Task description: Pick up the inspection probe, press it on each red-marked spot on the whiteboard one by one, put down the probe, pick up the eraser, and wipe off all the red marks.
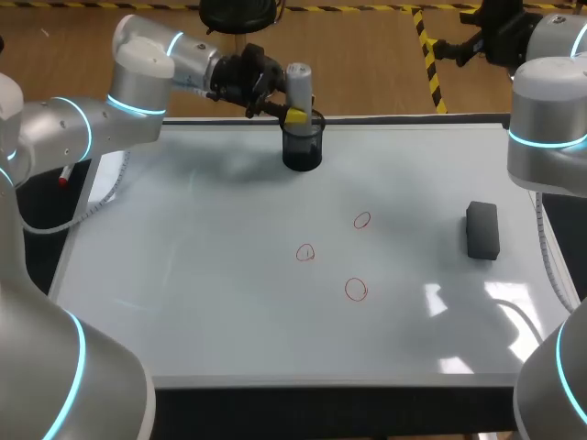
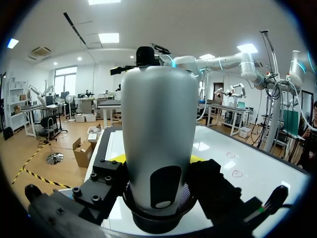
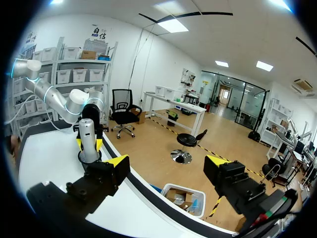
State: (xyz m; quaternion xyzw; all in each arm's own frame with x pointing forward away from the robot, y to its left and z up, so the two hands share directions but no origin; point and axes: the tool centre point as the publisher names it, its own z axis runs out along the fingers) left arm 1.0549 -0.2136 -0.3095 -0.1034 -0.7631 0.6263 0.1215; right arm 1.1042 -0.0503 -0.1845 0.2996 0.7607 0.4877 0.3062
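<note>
From above, our left gripper (image 1: 293,114) pinches the grey cylindrical probe (image 1: 299,81), upright in a black mesh cup (image 1: 303,154) at the whiteboard (image 1: 202,293)'s far edge; open board separates it from red marks (image 1: 305,252) and dark block eraser (image 1: 482,229). Left wrist: both fingers (image 2: 106,174) press the probe. Right wrist: our right gripper (image 3: 166,163) is spread wide.

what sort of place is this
Probably a robotics lab test bench: a white whiteboard tabletop with three red drawn circles, the left gripper on a grey cylindrical inspection probe, and a dark rectangular eraser.
</note>
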